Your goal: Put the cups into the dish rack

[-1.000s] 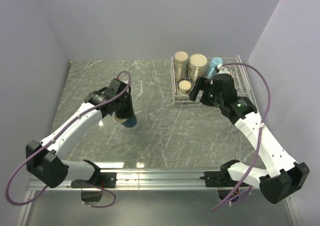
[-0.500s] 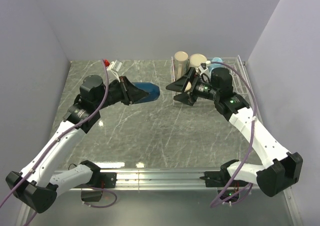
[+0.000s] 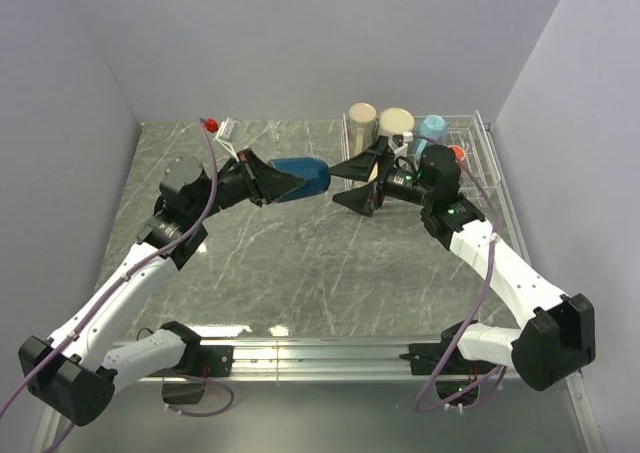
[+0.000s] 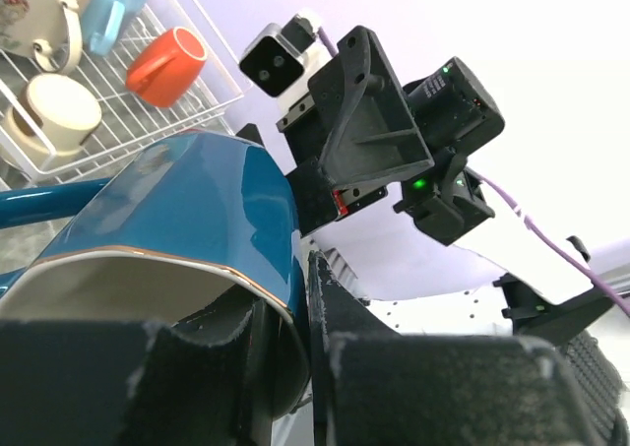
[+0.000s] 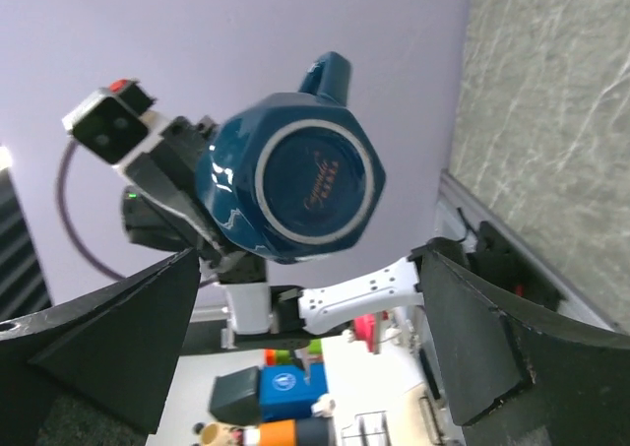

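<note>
I judge this a handover. My left gripper [image 3: 268, 184] pinches the dark blue mug [image 3: 305, 178] by its rim, above the worktop [image 3: 300, 263] near the dish rack [image 4: 108, 136]. My right gripper [image 3: 340, 187], spread wide, should next close on its base.

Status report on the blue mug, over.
Left tool shut on dark blue mug, held midair. Right tool open, facing mug's base. Nothing between them. Dish rack behind right tool.

Six mugs, one dish rack [image 3: 478, 138], two arms [image 3: 130, 276].
Inside the rack: three cream-toned mugs [image 3: 396, 125], one light blue mug [image 3: 432, 128], one orange mug [image 3: 456, 154]. Just left of the rack: one dark blue mug [image 3: 305, 178].
</note>
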